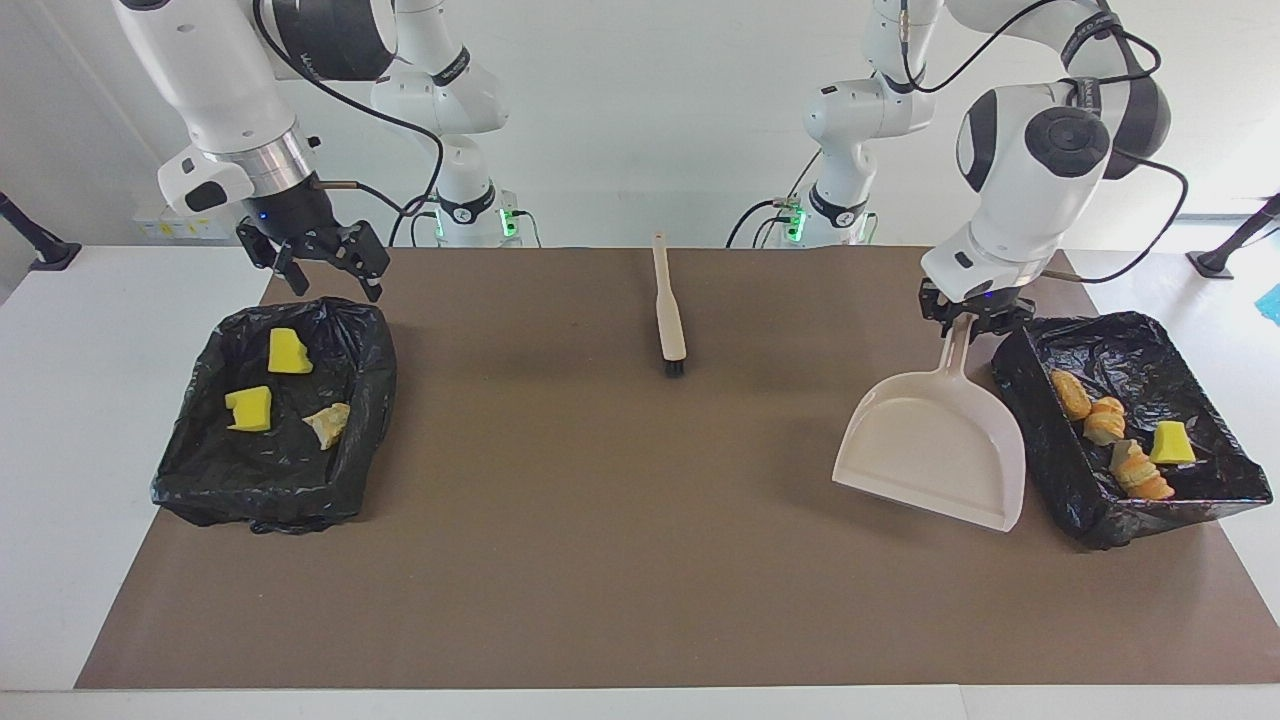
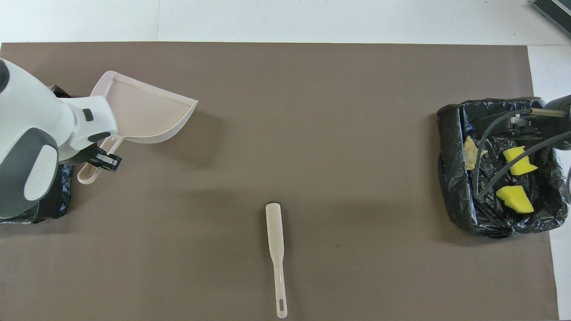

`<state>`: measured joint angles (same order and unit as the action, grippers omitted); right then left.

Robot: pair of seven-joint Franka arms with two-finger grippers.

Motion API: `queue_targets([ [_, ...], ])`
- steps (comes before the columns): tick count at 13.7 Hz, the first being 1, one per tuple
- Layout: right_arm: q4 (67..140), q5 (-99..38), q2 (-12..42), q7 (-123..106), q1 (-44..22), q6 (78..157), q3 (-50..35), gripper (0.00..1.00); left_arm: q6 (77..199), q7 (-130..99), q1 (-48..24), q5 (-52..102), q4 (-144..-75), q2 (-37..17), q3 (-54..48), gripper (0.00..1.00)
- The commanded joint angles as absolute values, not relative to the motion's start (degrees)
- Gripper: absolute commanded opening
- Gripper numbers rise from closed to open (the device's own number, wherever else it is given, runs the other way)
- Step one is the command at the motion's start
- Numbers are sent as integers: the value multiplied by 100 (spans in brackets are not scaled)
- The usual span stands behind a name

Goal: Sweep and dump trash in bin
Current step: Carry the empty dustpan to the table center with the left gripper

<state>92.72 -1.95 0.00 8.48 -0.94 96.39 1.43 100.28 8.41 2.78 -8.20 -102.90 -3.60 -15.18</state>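
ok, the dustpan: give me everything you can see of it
The dustpan is beige, smooth plastic by its look: a broad, shallow scoop with raised side walls, a flat front lip and a slim handle with a hang hole. It is empty. The left end effector is shut on its handle, holding it tilted, mouth pointing away from the robots and lip low over the brown mat, beside the black-lined bin at the left arm's end.

Illumination is bright, even and diffuse from above. Shadows on the brown mat (image 1: 560, 520) are soft. Both views are sharp, without visible blur, glare or edge distortion.
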Motion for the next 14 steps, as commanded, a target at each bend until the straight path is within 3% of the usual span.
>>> queue_targets([
  [1, 9422, -193, -132, 712, -35, 9694, 105, 100, 10466, -102, -296, -686, -10327, -517, -1415, 0],
  [6, 9422, -193, -132, 712, -35, 9694, 105, 100, 11566, -1976, -1334, -519, -9968, -1545, -1415, 0],
  [11, 9422, -185, -132, 712, -35, 9694, 105, 100, 11558, -2890, -2248, -492, -8686, -2915, -1336, 0],
  [13, 9422, -185, -132, 712, -35, 9694, 114, 100, 11689, -3548, -2531, -1183, -8613, -3111, -1301, 0],
  [14, 9422, -193, -132, 712, -35, 9694, 106, 100, 11733, -3577, -2505, -1195, -8605, -3085, -1292, 25],
])
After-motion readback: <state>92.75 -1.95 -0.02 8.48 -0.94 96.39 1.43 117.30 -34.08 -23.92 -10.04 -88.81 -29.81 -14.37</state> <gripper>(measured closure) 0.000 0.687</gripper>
